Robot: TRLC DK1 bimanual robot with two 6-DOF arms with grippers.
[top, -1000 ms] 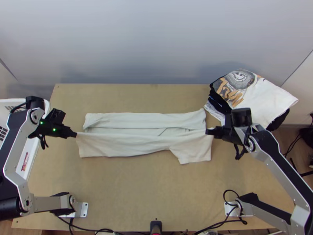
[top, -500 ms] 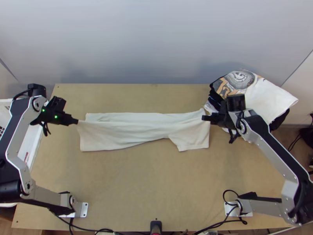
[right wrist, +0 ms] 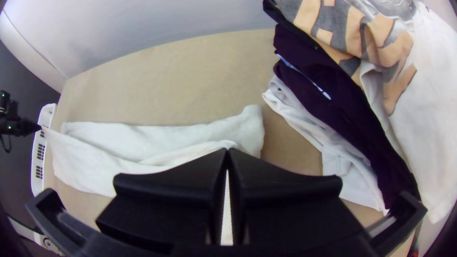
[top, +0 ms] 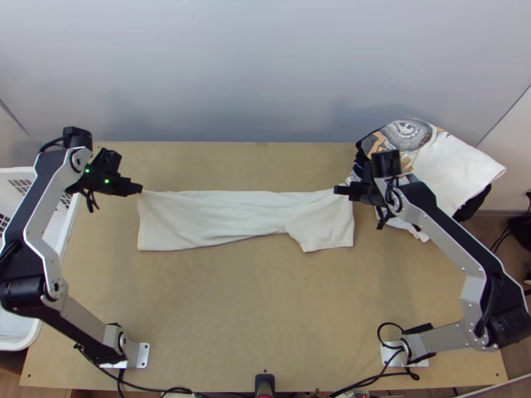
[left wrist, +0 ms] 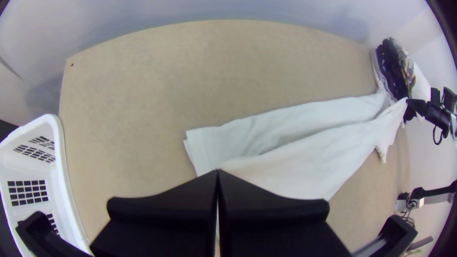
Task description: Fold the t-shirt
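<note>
Shirt (top: 212, 215): centre of top view; lengthwise fold nearly laid, layers perhaps uneven. Left gripper (top: 140, 189), right gripper (top: 336, 190): fingers closed, each pinching an upper corner. Outstanding: release, crosswise folds.

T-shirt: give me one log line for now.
white t-shirt: long strip, upper layer raised | left gripper: shut on corner opposite sleeve end | right gripper: shut on sleeve-end corner | clothes pile: table's far-right corner

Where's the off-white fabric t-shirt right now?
Top view, left of centre: the off-white fabric t-shirt spans from the left gripper at its far left corner to the right gripper near its far right, left of the clothes pile.
</note>
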